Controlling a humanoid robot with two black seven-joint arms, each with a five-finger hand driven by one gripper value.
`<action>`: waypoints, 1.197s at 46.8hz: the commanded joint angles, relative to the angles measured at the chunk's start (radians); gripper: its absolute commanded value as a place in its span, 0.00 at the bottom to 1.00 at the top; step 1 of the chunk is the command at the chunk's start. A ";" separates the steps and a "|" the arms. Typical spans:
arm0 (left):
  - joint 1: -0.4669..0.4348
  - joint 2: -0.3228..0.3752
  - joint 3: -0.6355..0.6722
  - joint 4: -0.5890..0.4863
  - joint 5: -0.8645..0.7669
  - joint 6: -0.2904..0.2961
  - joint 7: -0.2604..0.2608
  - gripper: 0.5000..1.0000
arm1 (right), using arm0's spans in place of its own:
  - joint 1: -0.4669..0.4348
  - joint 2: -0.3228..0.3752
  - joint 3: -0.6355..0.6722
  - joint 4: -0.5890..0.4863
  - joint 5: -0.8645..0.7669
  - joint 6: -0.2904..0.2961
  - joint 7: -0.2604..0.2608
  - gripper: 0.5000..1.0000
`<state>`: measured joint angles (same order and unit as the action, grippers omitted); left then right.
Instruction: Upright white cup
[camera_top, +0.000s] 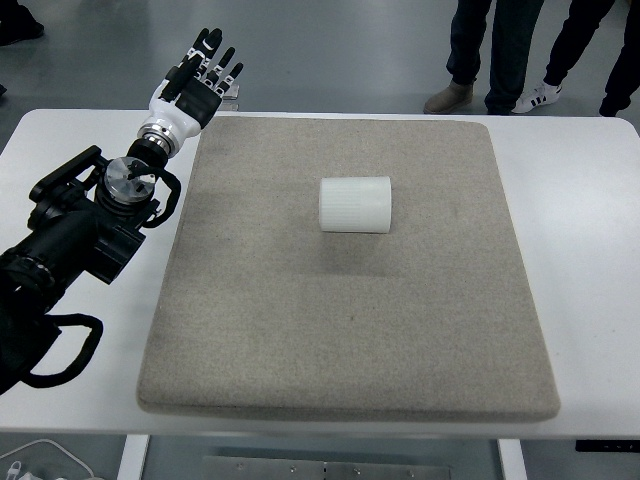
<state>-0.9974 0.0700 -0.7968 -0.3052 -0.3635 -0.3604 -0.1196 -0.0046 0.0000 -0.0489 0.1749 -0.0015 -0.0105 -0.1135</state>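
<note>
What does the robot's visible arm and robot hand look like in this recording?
Only the left arm shows: black, bulky jointed housings with a round silver metal disc at one joint and a black cable loop near the picture's lower left. A white wrist cuff leads to the left robot hand, with a black palm and black, segmented fingers.

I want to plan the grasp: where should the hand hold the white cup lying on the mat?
Grip the white cup around its ribbed body, coming from above. It lies on its side, axis left-right, so the curved wall faces up. The left hand is open, far left.
</note>
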 joint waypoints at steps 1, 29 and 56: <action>0.000 -0.001 -0.001 0.000 0.000 0.000 0.000 0.99 | 0.000 0.000 0.001 0.000 0.000 0.000 0.000 0.86; -0.009 0.017 0.005 0.008 0.002 -0.028 0.000 0.99 | 0.000 0.000 0.001 0.000 0.000 0.000 0.000 0.86; -0.104 0.039 0.077 -0.060 0.426 -0.051 0.000 0.98 | 0.000 0.000 0.000 0.000 0.000 0.000 0.000 0.86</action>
<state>-1.0928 0.1099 -0.7196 -0.3572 -0.0212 -0.4121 -0.1196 -0.0046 0.0000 -0.0479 0.1749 -0.0015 -0.0104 -0.1135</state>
